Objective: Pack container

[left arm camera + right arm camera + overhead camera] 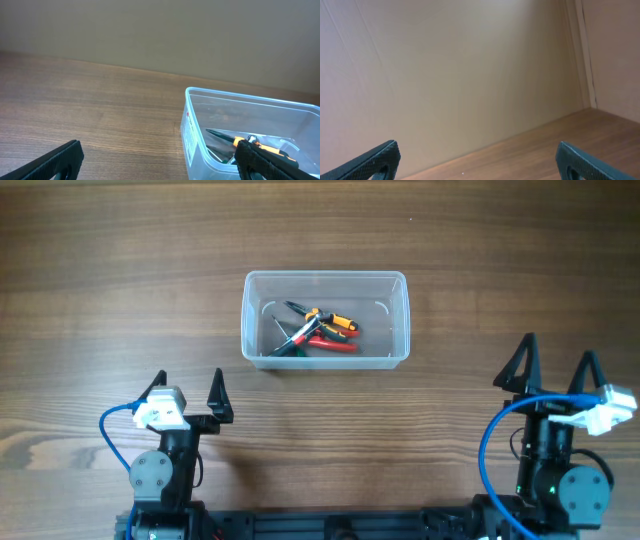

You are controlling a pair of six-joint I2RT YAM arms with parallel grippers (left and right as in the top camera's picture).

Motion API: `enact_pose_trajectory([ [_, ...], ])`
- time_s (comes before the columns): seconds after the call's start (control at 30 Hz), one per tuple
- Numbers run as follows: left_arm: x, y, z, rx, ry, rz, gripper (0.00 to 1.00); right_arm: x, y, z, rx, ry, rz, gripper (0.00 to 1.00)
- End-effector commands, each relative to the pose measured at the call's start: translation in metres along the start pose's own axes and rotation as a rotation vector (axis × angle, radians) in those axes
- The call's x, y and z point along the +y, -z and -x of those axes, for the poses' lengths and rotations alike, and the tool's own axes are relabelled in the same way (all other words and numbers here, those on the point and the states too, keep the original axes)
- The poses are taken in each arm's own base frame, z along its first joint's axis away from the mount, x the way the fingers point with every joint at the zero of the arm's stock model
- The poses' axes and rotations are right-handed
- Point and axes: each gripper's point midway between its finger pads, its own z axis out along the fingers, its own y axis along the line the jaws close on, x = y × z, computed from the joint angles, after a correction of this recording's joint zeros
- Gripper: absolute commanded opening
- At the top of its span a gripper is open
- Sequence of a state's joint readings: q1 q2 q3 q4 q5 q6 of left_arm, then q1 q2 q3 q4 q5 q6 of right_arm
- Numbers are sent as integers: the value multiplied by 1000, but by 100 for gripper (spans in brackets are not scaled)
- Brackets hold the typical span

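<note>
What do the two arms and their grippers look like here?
Both arms are black, each with a round grey joint housing near the base. The left gripper and right gripper each have two black, pointed, triangular fingers with finely dotted faces. A white camera block sits on each wrist, fed by a looping blue cable.

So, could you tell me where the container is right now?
In the overhead view the container sits mid-table, ahead of and between the left gripper and right gripper, nearer the left, touching neither; hand tools lie inside it.
</note>
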State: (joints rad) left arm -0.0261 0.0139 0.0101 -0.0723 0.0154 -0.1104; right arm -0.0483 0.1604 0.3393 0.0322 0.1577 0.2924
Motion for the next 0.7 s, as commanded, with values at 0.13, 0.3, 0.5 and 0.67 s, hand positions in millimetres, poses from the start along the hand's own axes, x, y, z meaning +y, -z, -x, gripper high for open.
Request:
enact_pose_trajectory([
  [0.13, 0, 0, -1, -2, 2, 1, 100, -6, 13, -17, -42, -61, 21, 100],
  [0.3, 0, 0, -1, -2, 2, 1, 100, -11, 11, -34, -28, -58, 16, 100],
  [0.5, 0, 0, -1, -1, 2, 1, 100, -17, 9, -57, 10, -41, 3, 100],
  [0.67, 0, 0, -1, -2, 3, 1, 100, -24, 8, -82, 60, -6, -12, 100],
])
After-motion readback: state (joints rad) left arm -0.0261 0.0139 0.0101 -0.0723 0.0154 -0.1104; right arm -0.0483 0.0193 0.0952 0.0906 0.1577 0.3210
